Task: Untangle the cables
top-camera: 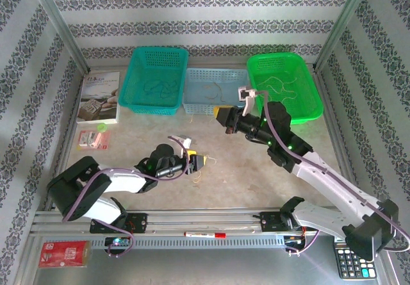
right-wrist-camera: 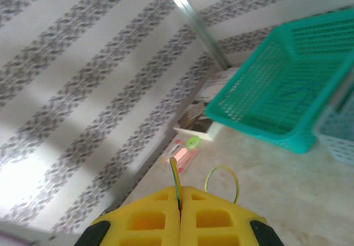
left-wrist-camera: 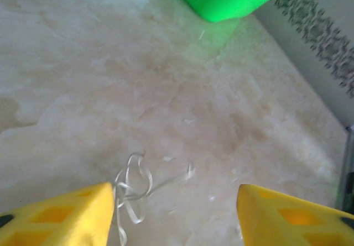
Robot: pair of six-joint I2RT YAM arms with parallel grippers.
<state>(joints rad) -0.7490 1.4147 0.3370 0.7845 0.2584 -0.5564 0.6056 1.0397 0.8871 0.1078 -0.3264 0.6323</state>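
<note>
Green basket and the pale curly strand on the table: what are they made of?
The bright green perforated basket looks like glossy moulded plastic: uniform colour, rows of holes. The whitish curly strand seems thin, translucent plastic or coated wire: it holds its loops; uncertain.

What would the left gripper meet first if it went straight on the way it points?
Probably the whitish cable curled on the table just ahead of the left gripper, near one finger; the green basket lies much farther on.

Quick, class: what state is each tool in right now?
Left tool: open, gripping nothing.
Right tool: closed on a yellowish cable.
</note>
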